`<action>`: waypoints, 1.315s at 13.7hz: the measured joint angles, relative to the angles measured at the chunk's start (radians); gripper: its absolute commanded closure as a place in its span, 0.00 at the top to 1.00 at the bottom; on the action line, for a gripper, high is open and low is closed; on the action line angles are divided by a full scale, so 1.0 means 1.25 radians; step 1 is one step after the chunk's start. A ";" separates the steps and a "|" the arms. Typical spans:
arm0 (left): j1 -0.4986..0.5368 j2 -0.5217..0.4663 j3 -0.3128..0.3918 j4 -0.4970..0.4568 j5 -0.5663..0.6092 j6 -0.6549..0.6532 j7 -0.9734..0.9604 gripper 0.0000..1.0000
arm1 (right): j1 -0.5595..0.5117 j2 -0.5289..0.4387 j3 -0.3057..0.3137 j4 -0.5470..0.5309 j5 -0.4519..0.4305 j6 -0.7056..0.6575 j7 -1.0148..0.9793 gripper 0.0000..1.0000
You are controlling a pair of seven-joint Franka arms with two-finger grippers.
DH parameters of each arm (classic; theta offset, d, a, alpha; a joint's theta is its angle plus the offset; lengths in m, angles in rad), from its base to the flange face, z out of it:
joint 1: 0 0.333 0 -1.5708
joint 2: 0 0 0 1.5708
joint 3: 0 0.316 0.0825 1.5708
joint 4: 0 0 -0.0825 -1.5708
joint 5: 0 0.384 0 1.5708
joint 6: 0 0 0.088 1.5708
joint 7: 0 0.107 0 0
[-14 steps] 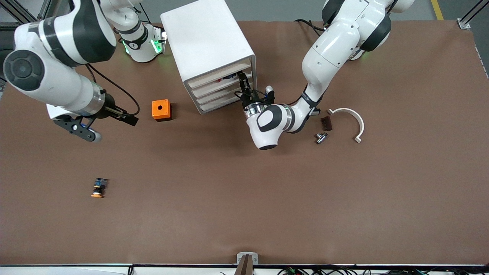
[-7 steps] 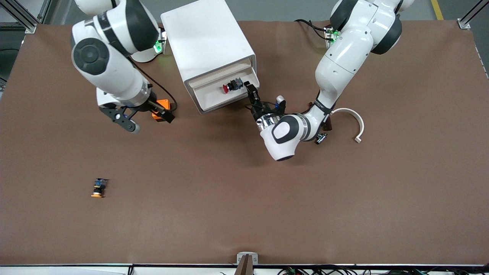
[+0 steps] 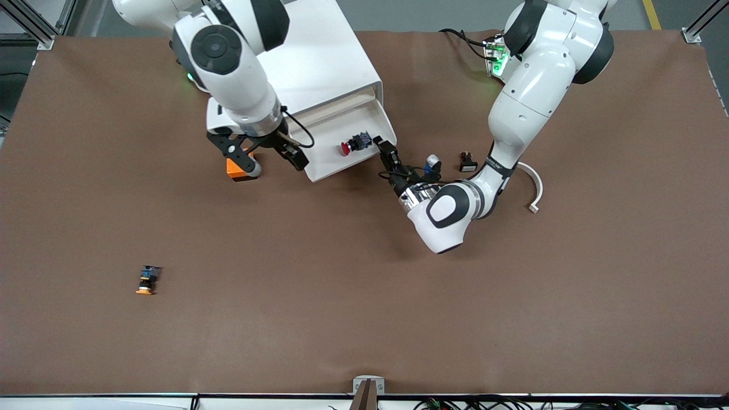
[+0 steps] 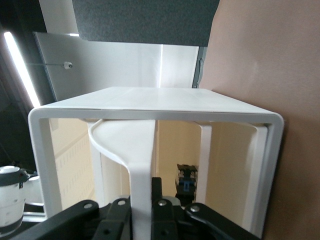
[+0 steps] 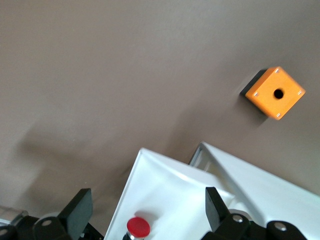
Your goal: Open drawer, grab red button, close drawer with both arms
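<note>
The white cabinet [image 3: 319,62] has its top drawer [image 3: 333,165] pulled well out toward the front camera. In the drawer lies the button [image 3: 353,144], red head toward the right arm's end. My left gripper [image 3: 389,155] is shut on the drawer's front lip [image 4: 141,165]; past it the button [image 4: 186,181] shows inside. My right gripper [image 3: 276,165] hangs open over the drawer's corner at the right arm's end. In the right wrist view the red head of the button [image 5: 138,226] sits on the drawer floor [image 5: 170,192] under the open right gripper [image 5: 147,197], apart from both fingers.
An orange cube [image 3: 234,171] with a round hole [image 5: 275,93] stands beside the drawer, partly under the right gripper. An orange-headed button [image 3: 147,280] lies nearer the front camera. A white curved piece [image 3: 534,183] and a small black part [image 3: 467,162] lie by the left arm.
The left gripper has drawn the drawer out toward the front camera, baring the button. The right arm has swung in from its end of the table to over the drawer's corner.
</note>
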 measured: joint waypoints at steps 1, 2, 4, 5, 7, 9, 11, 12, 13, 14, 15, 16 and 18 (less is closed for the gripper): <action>0.008 0.000 0.007 0.003 -0.004 0.000 0.000 0.07 | 0.017 0.011 0.000 -0.002 0.000 0.017 0.029 1.00; 0.017 0.000 0.012 0.006 -0.007 0.000 -0.001 0.08 | 0.034 0.022 0.000 -0.003 0.000 0.032 0.056 1.00; 0.034 0.000 0.015 0.010 -0.010 0.002 -0.002 0.30 | 0.060 0.047 0.000 -0.004 0.000 0.061 0.110 1.00; 0.038 0.000 0.019 0.010 -0.011 0.002 -0.002 0.55 | 0.073 0.060 0.000 -0.005 0.000 0.078 0.135 1.00; 0.043 0.000 0.030 0.010 -0.011 0.000 0.007 0.84 | 0.102 0.090 -0.001 -0.004 -0.001 0.118 0.187 1.00; 0.044 0.000 0.033 0.017 -0.010 0.000 0.067 0.99 | 0.127 0.121 -0.001 0.001 -0.003 0.146 0.234 1.00; 0.044 0.000 0.033 0.043 -0.010 0.001 0.118 0.99 | 0.143 0.154 -0.001 0.018 -0.005 0.153 0.271 0.99; 0.044 0.000 0.033 0.060 -0.010 0.001 0.147 0.99 | 0.148 0.169 -0.001 0.029 -0.005 0.154 0.287 0.97; 0.044 0.000 0.033 0.074 -0.010 0.001 0.186 0.99 | 0.153 0.181 -0.001 0.039 -0.005 0.154 0.300 0.97; 0.045 0.000 0.034 0.087 -0.010 0.001 0.234 0.99 | 0.158 0.192 -0.001 0.049 -0.005 0.154 0.312 0.97; 0.046 0.000 0.037 0.098 -0.010 0.001 0.290 0.99 | 0.162 0.201 -0.001 0.057 -0.005 0.154 0.323 0.95; 0.047 -0.001 0.044 0.111 -0.010 0.001 0.353 0.99 | 0.165 0.210 -0.001 0.066 -0.005 0.154 0.333 0.95; 0.048 -0.002 0.067 0.137 -0.010 0.002 0.489 0.99 | 0.169 0.228 -0.001 0.085 -0.005 0.154 0.349 0.88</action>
